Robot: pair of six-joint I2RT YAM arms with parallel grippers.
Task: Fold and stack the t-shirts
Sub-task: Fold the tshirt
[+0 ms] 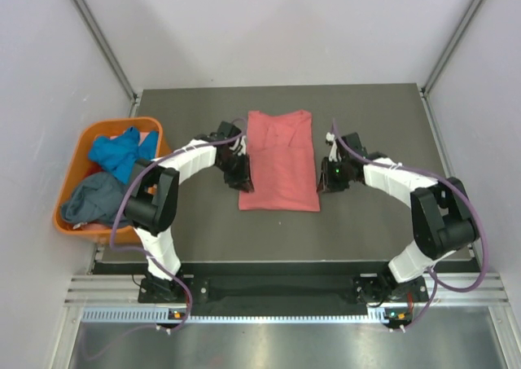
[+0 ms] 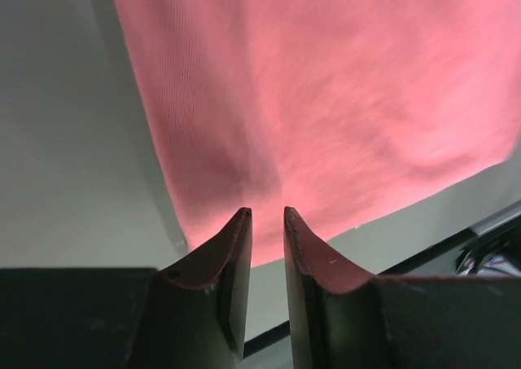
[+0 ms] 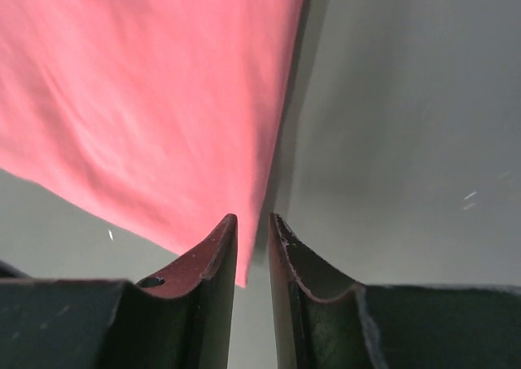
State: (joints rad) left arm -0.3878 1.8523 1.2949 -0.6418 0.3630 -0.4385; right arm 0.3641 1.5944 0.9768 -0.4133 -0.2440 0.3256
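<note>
A salmon-pink t-shirt (image 1: 281, 161) lies flat on the dark table as a long, narrow folded rectangle. My left gripper (image 1: 241, 173) sits at the shirt's left edge near its front corner. Its jaws stand slightly apart with no cloth between them (image 2: 267, 213), and the pink shirt (image 2: 326, 84) lies just beyond the tips. My right gripper (image 1: 324, 177) is at the right edge near the front corner, also open and empty (image 3: 252, 218), with the shirt's edge (image 3: 146, 84) running up from its left fingertip. A bright blue t-shirt (image 1: 122, 151) and a slate grey-blue t-shirt (image 1: 94, 199) lie crumpled in the tub.
An orange plastic tub (image 1: 114, 125) stands on the table at its left edge. Grey walls with metal posts enclose the table (image 1: 374, 116) on three sides. The arm bases sit on a rail at the near edge.
</note>
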